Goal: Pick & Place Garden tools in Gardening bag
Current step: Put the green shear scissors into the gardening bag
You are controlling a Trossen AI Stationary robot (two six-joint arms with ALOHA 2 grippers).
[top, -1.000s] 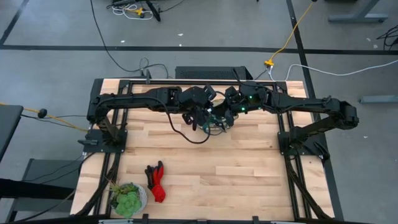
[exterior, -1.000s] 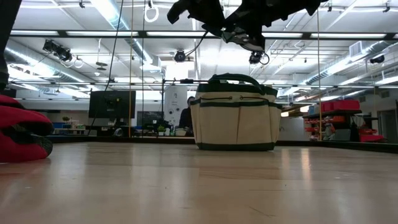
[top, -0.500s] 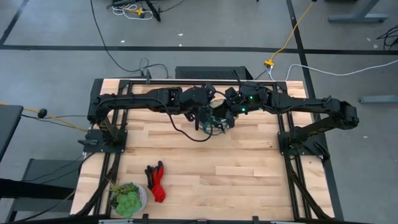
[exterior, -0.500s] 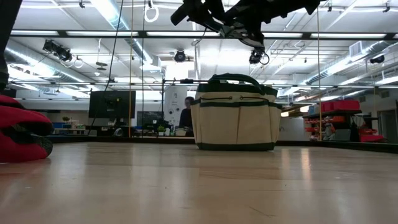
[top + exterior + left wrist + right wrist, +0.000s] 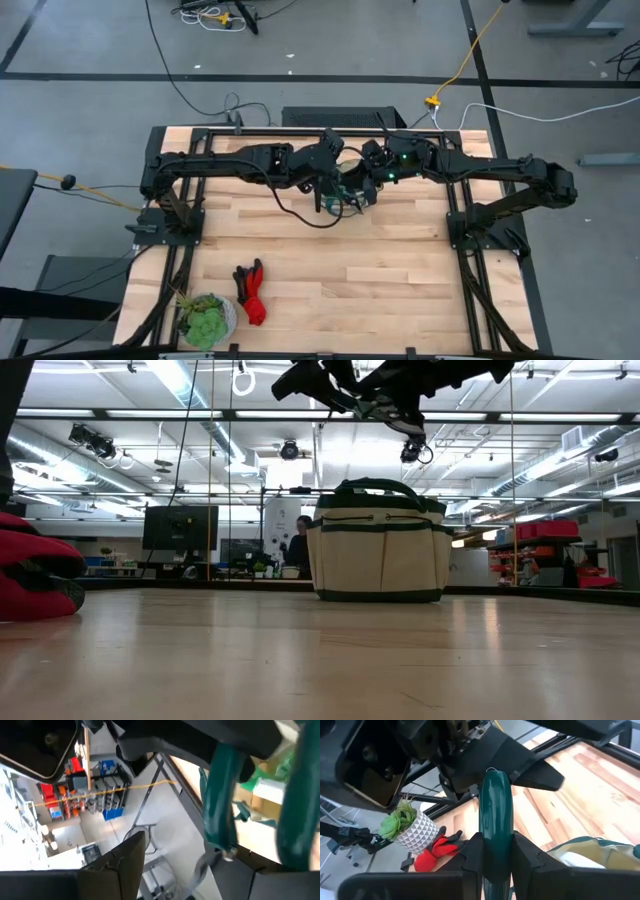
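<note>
Slippage is the main risk. The right hand [image 5: 496, 854] is clamped narrowly on one smooth, rounded, glossy dark-green handle of what I take to be the pruning shears [image 5: 495, 795]. It holds them above the gardening bag [image 5: 375, 550], at the upper centre of the high view. Hard plastic held at a single bar could pivot or slide, and the tool might drop outside the bag's rim or snag on its thin looped handles.

The left hand [image 5: 328, 190] hangs just beside it, and I cannot tell whether it is wide or narrow. The two arms are crowded together, so they could knock each other.

The bag is soft tan fabric with dark green trim and might buckle under a nudge. The limp red-and-black gloves [image 5: 250, 290] lie on the pale wooden table [image 5: 400, 280] at the lower left.
</note>
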